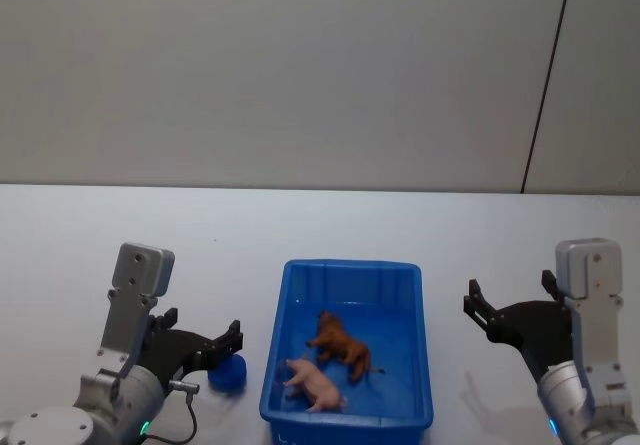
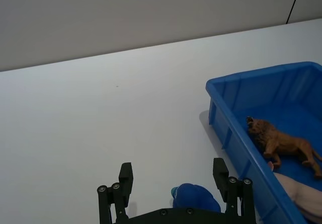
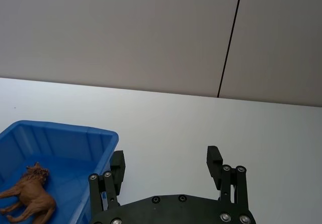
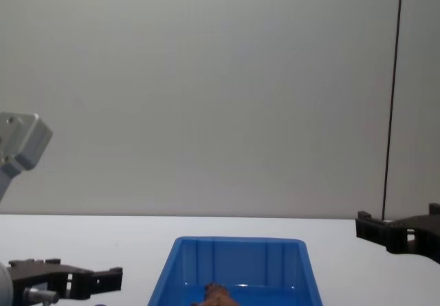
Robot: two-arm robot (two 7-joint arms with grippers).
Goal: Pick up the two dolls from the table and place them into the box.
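Both grippers, left (image 1: 225, 342) and right (image 1: 510, 307), flank the box (image 1: 347, 270), fingers apart, holding nothing. Brown lion (image 1: 342, 345) and pink pig (image 1: 314, 384) lie inside it. Placing looks incomplete; next, left gripper needs to close on the blue object beside the box.

Head view looks down on the surface (image 1: 120, 215) and box (image 1: 420, 365); chest view looks low across it; both wrist views share the box.

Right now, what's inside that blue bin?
Two toy animals lie inside the blue bin: a brown lion and a pale pink figure nearer the robot. The floor around them is bare.
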